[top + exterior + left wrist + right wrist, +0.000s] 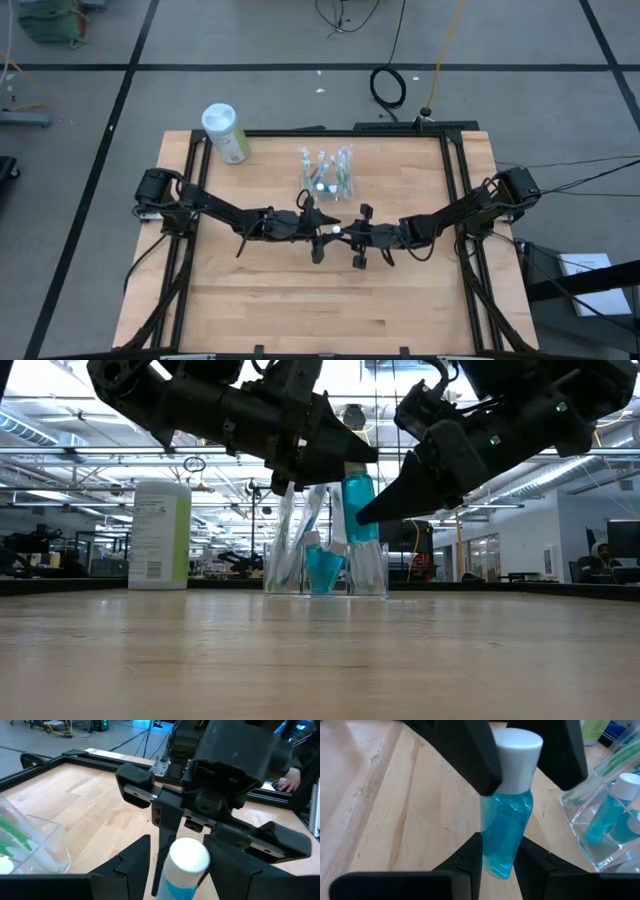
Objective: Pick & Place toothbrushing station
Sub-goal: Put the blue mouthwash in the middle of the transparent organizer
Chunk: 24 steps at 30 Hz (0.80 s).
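A small bottle of blue liquid with a white cap [507, 820] hangs upright over the middle of the table. My right gripper [499, 862] is shut on it. My left gripper [182, 870] is open, and its fingers stand on either side of the cap [189, 855]; I cannot tell whether they touch it. Both grippers meet at the table's centre [337, 232]. Just behind them, the clear toothbrushing station [327, 175] stands with its base on the wood [325, 575]. It holds toothbrushes and small blue bottles. My right gripper pinches the bottle's lower body [496, 851] between its two fingers, close to the bottom end. The fingers come from the table's right, slanting a little downward, and lie across the bottle. The bottle stands nearly upright, cap up, clear of the table [358, 500].
A pale-green cylinder with a white lid [225, 132] stands at the far left corner. Black frame rails [450, 180] run along the table's sides. Bare wood [320, 310] lies toward the near edge.
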Available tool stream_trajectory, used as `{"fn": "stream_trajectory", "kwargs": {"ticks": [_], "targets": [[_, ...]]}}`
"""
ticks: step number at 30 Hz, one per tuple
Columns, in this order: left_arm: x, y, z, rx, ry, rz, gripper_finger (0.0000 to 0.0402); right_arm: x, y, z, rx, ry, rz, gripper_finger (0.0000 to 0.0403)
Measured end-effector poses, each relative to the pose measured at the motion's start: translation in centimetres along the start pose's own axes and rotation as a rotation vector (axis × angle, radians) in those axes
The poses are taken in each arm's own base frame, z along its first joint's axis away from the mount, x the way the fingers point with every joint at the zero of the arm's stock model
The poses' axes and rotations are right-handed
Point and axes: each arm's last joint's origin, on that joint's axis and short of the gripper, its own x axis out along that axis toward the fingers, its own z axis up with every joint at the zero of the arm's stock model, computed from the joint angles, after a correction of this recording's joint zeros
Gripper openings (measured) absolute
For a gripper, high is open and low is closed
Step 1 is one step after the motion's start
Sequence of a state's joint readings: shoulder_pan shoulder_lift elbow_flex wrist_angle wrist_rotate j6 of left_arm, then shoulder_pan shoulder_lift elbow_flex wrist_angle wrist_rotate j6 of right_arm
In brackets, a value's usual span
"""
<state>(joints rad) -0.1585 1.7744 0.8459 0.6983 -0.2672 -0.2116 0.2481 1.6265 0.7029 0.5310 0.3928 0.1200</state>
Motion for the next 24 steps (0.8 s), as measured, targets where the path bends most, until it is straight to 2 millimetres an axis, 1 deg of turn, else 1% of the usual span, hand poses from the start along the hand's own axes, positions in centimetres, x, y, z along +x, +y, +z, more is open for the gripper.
{"fn": "stream_trajectory", "kwargs": {"ticks": [2, 4, 11, 14, 18, 21, 24], "targets": [[0.0, 0.0, 0.0, -0.006, -0.001, 0.003, 0.0185, 0.0, 0.0, 0.1, 0.005, -0.013, 0.001, 0.0082], [0.0, 0.1, 0.0, -0.009, -0.003, 0.007, 0.0174, 0.0, 0.0, 0.4, 0.015, -0.038, 0.003, 0.0082], [0.2, 0.6, 0.1, -0.047, 0.0, 0.013, 0.0085, 0.0, 0.0, 0.5, 0.03, -0.054, -0.002, 0.0082], [0.2, 0.6, 0.1, -0.046, 0.0, 0.013, 0.0084, 0.0, 0.0, 0.5, 0.045, -0.051, -0.002, 0.0092], [0.2, 0.7, 0.0, -0.053, 0.008, 0.026, 0.0083, 0.0, 0.0, 0.4, 0.057, -0.041, -0.002, 0.0128], [0.1, 0.9, 0.2, -0.022, -0.003, 0.096, 0.0083, 0.0, -0.2, 0.2, 0.048, -0.027, -0.05, 0.0161], [-0.3, 1.6, 1.1, -0.013, -0.047, 0.223, 0.0083, 0.0, -0.5, -0.2, 0.036, -0.001, -0.148, 0.019]]}}
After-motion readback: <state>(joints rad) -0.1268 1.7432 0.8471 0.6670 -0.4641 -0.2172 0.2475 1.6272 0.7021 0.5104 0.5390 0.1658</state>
